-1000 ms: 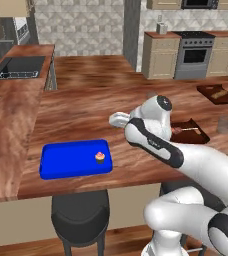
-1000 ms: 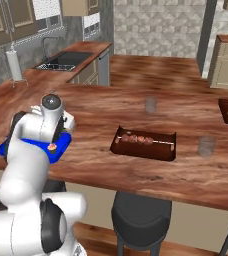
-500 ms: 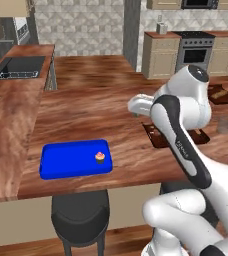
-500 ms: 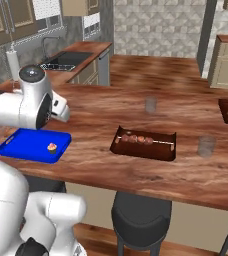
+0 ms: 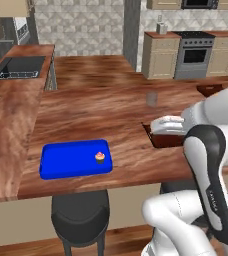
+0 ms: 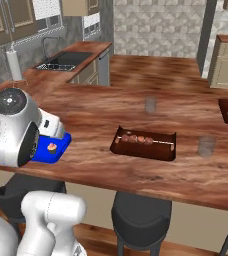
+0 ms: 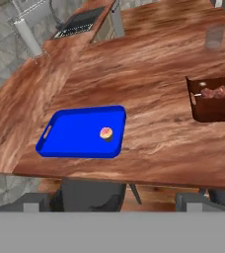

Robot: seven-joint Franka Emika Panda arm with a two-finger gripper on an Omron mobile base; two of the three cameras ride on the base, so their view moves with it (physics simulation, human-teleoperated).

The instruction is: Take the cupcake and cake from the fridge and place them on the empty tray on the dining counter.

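The cupcake [image 5: 100,157] stands upright inside the blue tray [image 5: 66,162], toward its right end, and the tray lies at the desk's [image 5: 101,110] near edge. In the hand view the tray's left-end handle slot shows; in the right base view the arm hides most of the tray [image 6: 50,152]. A dark tray of skewered food [image 6: 145,143] lies well apart. The gripper's fingers stand wide apart, holding nothing.

Left base view: from behind the arm's left, looking forward and down across the dining counter [image 5: 96,107], blue tray [image 5: 66,162] near. Right base view: from behind on the right, facing forward over the same counter, dark brown tray [image 6: 145,143] central. Hand view: high above, tilted down at the counter edge. Shared by all three: blue tray, cupcake [image 7: 106,133], dark brown tray.
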